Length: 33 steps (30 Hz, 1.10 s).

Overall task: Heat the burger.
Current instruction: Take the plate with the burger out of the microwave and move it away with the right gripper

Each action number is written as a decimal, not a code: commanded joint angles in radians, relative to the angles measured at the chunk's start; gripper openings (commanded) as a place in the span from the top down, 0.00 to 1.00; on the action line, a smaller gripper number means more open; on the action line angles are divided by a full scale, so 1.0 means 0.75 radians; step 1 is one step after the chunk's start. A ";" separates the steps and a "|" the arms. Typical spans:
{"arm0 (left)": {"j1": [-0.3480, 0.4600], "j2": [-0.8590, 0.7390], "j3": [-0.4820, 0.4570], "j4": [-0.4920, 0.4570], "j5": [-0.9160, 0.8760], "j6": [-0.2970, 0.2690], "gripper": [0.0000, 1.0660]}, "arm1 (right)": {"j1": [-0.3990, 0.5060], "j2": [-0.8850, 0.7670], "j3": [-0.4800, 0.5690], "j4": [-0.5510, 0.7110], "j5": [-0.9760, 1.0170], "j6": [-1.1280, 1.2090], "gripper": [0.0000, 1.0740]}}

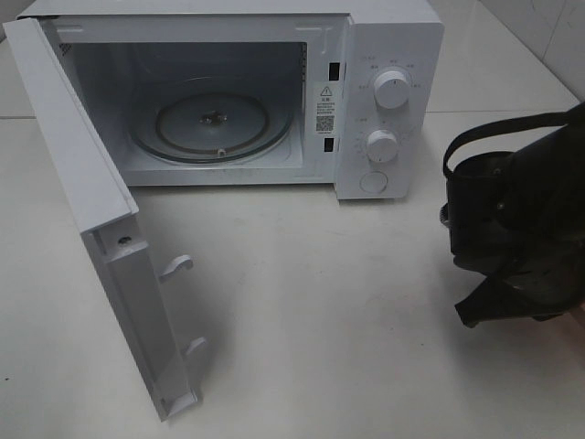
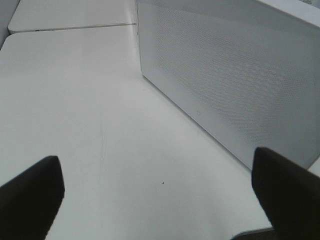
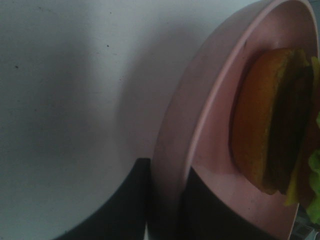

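My right gripper pinches the pink plate rim; burger looks light, loosely stacked, likely slides. Keep level. Left gripper wide open, empty.

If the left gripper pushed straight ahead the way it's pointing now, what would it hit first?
Judging by the left wrist view, the open left gripper faces bare table, with the microwave's perforated open door off to one side. The path looks free, though depth is unclear and a wide finger might graze that door.
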 commanded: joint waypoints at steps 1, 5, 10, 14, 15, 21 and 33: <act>0.005 -0.029 0.001 -0.001 -0.011 0.001 0.10 | -0.031 0.061 -0.004 -0.085 0.039 0.041 0.89; 0.005 -0.029 0.001 -0.001 -0.011 0.001 0.10 | -0.057 0.104 -0.004 -0.089 -0.001 0.049 0.88; 0.005 -0.029 0.001 -0.001 -0.011 0.001 0.10 | -0.072 0.171 -0.004 -0.151 -0.019 0.109 0.88; 0.005 -0.029 0.001 -0.001 -0.011 0.001 0.10 | -0.076 0.200 -0.004 -0.156 -0.021 0.140 0.88; 0.005 -0.029 0.001 -0.001 -0.011 0.001 0.10 | -0.084 0.212 -0.004 -0.153 -0.039 0.143 0.87; 0.005 -0.029 0.001 -0.001 -0.011 0.001 0.10 | -0.084 0.215 -0.004 -0.149 -0.067 0.137 0.80; 0.005 -0.029 0.001 -0.001 -0.011 0.001 0.10 | -0.080 0.155 -0.004 -0.069 -0.173 -0.020 0.53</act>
